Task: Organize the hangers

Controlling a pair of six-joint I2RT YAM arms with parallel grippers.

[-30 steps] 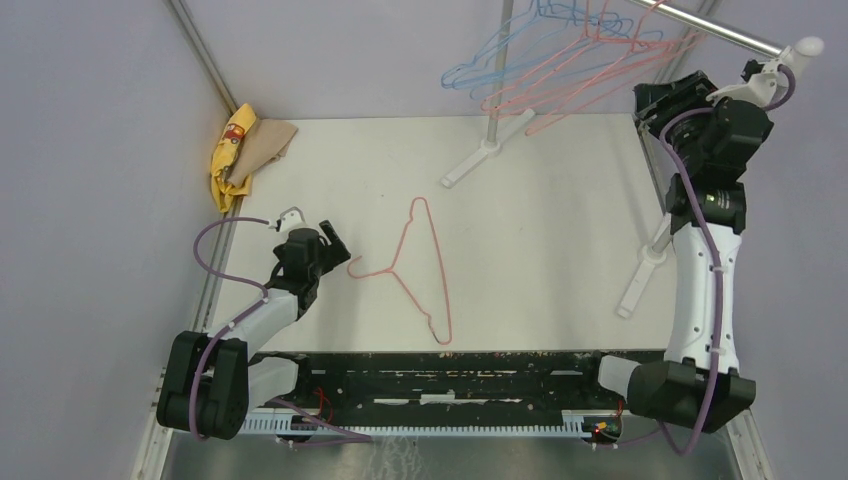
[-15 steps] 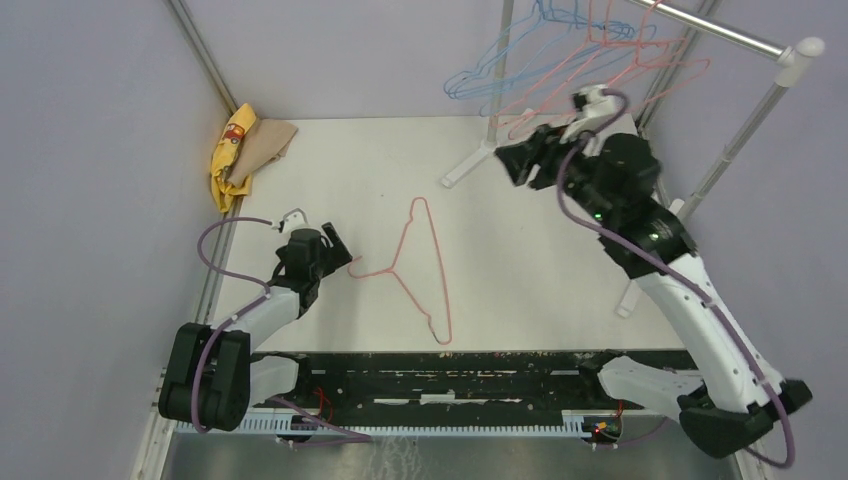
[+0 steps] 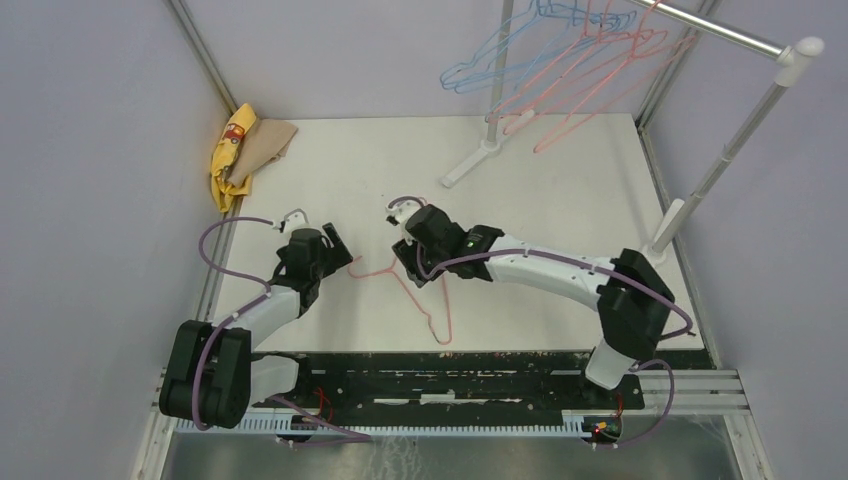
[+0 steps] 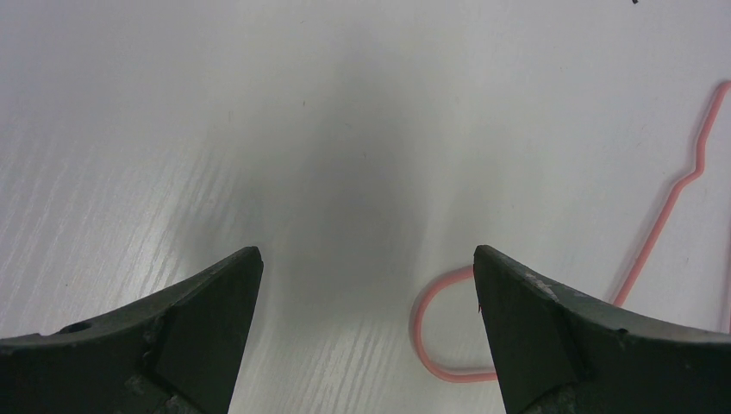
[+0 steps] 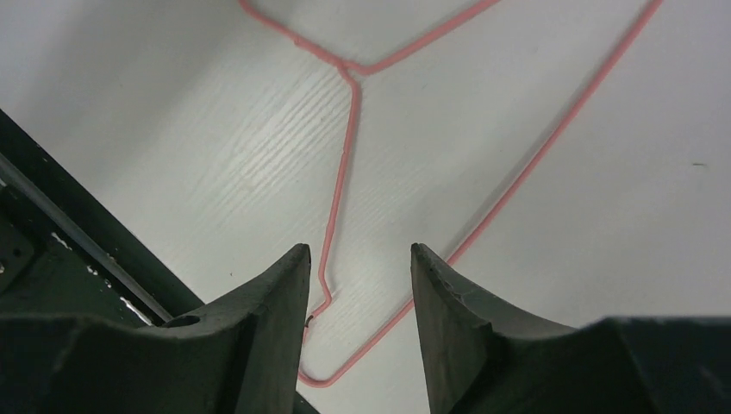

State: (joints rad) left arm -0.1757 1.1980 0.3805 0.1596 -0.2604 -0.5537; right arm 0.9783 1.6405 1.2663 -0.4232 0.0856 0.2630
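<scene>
A pink-red wire hanger (image 3: 441, 318) lies flat on the white table, its hook (image 3: 362, 271) pointing left. My right gripper (image 3: 418, 262) hovers low over its middle, open and empty; in the right wrist view (image 5: 359, 250) the hanger's wires (image 5: 345, 164) run on the table between and below the fingers. My left gripper (image 3: 341, 254) is open and empty just left of the hook. In the left wrist view (image 4: 366, 254) the hook (image 4: 422, 332) lies by the right finger. Several blue hangers (image 3: 490, 55) and pink hangers (image 3: 585, 75) hang on the rack bar (image 3: 720, 30) at the back.
The rack's white foot (image 3: 480, 158) stands at the back centre and a second leg (image 3: 672, 225) at the right edge. A yellow cloth (image 3: 232, 150) and a brown piece (image 3: 268, 142) lie at the back left. Metal frame rails border the table.
My right arm has swung from the rack at the back right down to the hanger on the table's middle. The left arm has hardly moved.
</scene>
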